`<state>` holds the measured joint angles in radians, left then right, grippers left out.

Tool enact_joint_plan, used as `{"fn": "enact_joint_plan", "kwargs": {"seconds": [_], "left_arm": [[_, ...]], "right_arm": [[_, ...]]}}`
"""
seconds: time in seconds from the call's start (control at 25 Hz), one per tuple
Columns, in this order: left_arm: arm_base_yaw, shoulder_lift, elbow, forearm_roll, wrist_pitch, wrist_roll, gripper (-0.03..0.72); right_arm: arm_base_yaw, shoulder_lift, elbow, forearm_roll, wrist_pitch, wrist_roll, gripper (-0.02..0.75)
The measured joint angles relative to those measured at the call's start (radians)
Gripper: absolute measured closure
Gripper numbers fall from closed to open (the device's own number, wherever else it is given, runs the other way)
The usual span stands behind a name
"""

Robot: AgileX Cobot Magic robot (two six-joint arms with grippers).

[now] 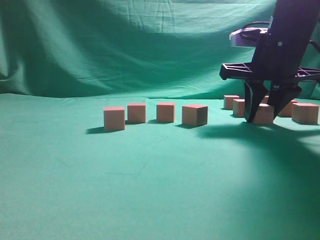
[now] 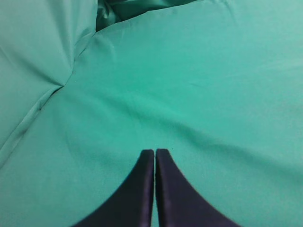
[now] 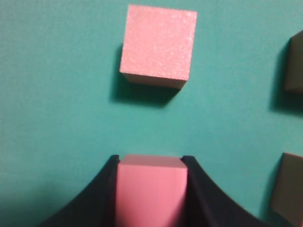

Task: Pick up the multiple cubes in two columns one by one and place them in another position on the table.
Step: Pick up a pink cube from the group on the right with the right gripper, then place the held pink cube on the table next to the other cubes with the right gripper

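My right gripper is shut on a pink cube, its two black fingers pressed against the cube's sides. From the exterior view the same gripper points straight down at the right, straddling that cube, which rests on the teal table. Another pink cube lies just ahead of the held one. My left gripper is shut and empty above bare cloth; it does not appear in the exterior view.
A row of cubes stands mid-table, from the leftmost to the rightmost. More cubes crowd round the right gripper, and two shadowed ones lie to its right. A draped green backdrop rises behind.
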<state>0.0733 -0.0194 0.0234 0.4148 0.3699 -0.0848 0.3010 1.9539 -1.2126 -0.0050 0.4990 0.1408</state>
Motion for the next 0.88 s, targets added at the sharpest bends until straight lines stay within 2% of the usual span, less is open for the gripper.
{"fn": "enact_joint_plan", "kwargs": {"seconds": [0.32,0.36,0.56,0.68,0.88], "left_arm": [[0.0,0.0,0.0,0.0,0.0,0.0,0.688],[0.0,0.0,0.0,0.0,0.0,0.0,0.688],[0.0,0.0,0.0,0.0,0.0,0.0,0.688],[0.0,0.0,0.0,0.0,0.0,0.0,0.688],[0.0,0.0,0.0,0.0,0.0,0.0,0.688]], "right_arm": [[0.034,-0.169,-0.024,0.0,0.101,-0.037,0.482],[0.086,-0.264,-0.028,0.002,0.138,-0.073,0.482],[0.237,-0.371,-0.03,0.024,0.294,-0.13,0.482],[0.308,-0.369,-0.03,0.096,0.361,-0.189,0.482],[0.376,-0.307,-0.041,0.306,0.37,-0.378,0.482]]}}
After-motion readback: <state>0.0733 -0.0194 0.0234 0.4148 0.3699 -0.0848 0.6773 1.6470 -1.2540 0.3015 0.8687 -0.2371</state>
